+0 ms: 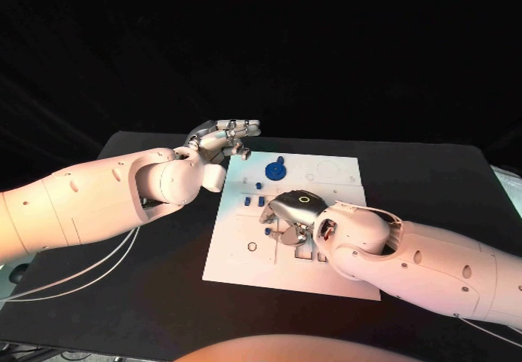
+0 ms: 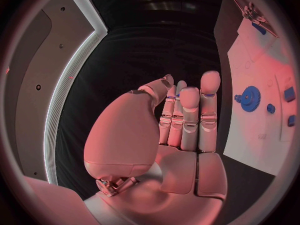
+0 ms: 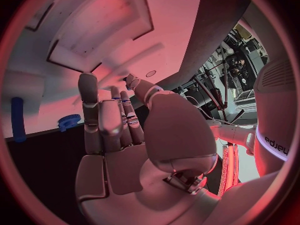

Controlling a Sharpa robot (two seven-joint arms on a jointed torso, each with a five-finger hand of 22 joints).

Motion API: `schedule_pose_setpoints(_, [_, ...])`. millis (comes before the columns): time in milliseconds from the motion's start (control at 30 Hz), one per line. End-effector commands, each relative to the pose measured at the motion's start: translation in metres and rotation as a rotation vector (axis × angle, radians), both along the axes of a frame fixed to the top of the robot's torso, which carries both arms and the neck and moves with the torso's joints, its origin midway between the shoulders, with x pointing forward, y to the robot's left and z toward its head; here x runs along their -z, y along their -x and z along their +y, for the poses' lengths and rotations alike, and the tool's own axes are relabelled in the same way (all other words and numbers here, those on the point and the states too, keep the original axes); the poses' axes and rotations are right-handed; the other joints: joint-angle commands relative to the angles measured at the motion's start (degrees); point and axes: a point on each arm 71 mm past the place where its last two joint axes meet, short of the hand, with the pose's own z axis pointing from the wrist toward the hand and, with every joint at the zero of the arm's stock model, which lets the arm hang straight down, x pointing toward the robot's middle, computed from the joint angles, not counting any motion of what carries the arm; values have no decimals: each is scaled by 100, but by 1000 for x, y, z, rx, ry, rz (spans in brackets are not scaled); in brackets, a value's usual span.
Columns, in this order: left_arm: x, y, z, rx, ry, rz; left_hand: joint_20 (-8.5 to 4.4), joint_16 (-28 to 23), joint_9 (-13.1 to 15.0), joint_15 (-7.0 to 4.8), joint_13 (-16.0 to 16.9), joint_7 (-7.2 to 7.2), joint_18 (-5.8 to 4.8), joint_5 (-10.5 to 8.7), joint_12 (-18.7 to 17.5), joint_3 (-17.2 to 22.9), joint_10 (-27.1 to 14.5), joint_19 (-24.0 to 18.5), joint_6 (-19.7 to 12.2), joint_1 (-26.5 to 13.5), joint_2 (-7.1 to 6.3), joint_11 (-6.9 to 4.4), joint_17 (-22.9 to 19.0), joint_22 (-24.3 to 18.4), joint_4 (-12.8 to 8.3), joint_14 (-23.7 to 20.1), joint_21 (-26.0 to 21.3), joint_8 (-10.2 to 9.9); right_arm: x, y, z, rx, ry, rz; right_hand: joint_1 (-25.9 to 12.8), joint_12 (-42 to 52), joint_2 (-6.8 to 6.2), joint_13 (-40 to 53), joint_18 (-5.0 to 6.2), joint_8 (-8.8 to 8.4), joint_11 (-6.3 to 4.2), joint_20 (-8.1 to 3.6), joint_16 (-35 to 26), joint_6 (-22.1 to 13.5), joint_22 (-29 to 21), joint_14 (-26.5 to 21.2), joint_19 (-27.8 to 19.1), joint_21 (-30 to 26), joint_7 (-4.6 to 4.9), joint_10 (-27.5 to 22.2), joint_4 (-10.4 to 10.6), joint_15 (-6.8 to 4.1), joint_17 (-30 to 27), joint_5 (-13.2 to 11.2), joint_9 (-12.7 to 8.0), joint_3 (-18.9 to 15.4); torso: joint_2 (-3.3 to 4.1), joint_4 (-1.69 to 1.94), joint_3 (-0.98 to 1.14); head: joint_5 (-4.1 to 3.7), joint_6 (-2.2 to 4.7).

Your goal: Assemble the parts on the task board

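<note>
Both hands are seen over the black bench (image 1: 130,302), and nothing is held by either. The left hand (image 1: 223,138) is raised just beyond the far-left corner of the task board (image 1: 337,271); in its wrist view the left hand (image 2: 181,120) is shown with its fingers (image 2: 209,100) straight and laid side by side, the palm bare. The right hand (image 1: 292,215) is lowered over the middle of the board, palm down, with its fingers bent toward the white surface – whether the plate is touched by the fingertips cannot be told from the head view. In the right wrist view the right hand (image 3: 115,130) is seen with its fingers (image 3: 88,97) extended and close together, nothing between them.

The task board is laid flat in the middle of the bench, its long side running away from the robot. A blue gear (image 1: 276,170) is seen on the far part of the board, just ahead of the right hand and near the left one; the same gear (image 2: 250,98) is shown on the white plate in the left wrist view. Small blue pegs (image 1: 253,200) are placed just beside the right hand, toward the board's left edge. In the right wrist view a blue cylinder (image 3: 18,119) and a toothed blue piece (image 3: 69,121) are seen at the board's edge – apart from the fingers
</note>
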Motion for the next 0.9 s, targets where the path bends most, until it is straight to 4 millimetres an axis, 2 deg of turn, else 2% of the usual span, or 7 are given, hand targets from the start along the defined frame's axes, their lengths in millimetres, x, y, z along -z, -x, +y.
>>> schedule_pose_setpoints(33, [-1,0,-2,17,8,-4,6,-32,-7,25,8,2,105,11,26,-26,-35,-42,-36,-23,48,2,-6,-6,-3,-21,-39,27,-1,0,-3,11,-37,-16,17,52,-61,21,93,-2,-13,-5,-31,-15,-6,72,-29,-16,-10,-20,2,49,-20,26,6,-46,0,0,3,-6,2])
schedule_pose_setpoints(267, [-1,0,-1,16,7,-3,9,-43,-10,29,9,4,107,12,30,-40,-48,-46,-45,-21,53,6,-26,-26,-8,-29,-71,30,-13,4,-15,35,-166,-40,108,228,49,34,68,43,-29,-15,-1,155,143,87,103,80,5,166,-12,29,-15,170,34,-100,-2,-4,8,-15,28])
schedule_pose_setpoints(400, [-1,0,-1,16,7,-3,9,-43,-10,29,9,4,107,12,30,-40,-48,-46,-45,-21,53,6,-26,-26,-8,-29,-71,30,-22,2,-33,90,-190,-12,117,302,75,28,21,49,-51,-23,160,229,409,142,248,251,-13,284,-11,13,159,188,39,-86,-7,-8,-6,-48,56])
schedule_pose_setpoints(500, [-1,0,0,15,7,-3,9,-43,-10,29,9,4,107,12,30,-40,-48,-46,-45,-21,53,6,-26,-26,-8,-29,-71,30,-32,-5,-53,137,-175,-2,112,312,58,24,14,47,-59,-26,187,243,452,151,273,282,-29,302,-13,8,182,186,39,-93,-8,-19,-8,-79,85])
schedule_pose_setpoints(533, [-1,0,0,15,7,-3,9,-43,-10,29,9,4,107,12,30,-40,-48,-46,-45,-21,53,6,-26,-26,-8,-29,-71,30,-35,-7,-60,151,-165,-2,100,310,31,19,15,38,-65,-27,185,238,447,152,274,282,-43,296,-15,5,173,185,35,-111,-6,-17,-1,-93,99])
schedule_pose_setpoints(700, [-1,1,0,15,7,-3,9,-43,-10,29,9,4,107,12,30,-40,-48,-46,-45,-21,53,6,-26,-26,-8,-29,-71,30,-51,-17,-91,202,-90,-29,38,247,-90,6,24,-4,-83,-34,150,163,376,132,238,242,-102,132,-7,-1,104,202,14,-268,-12,-35,-2,-137,134])
schedule_pose_setpoints(900, [-1,0,0,18,8,-3,9,-47,-10,29,10,5,108,12,32,-43,-50,-46,-46,-20,55,6,-33,-30,-10,-31,-76,31,-55,-27,-111,225,-1,-70,88,188,-112,11,42,1,-64,-28,136,120,236,122,157,143,-143,-91,-5,19,62,208,13,-490,-15,-36,2,-166,177])
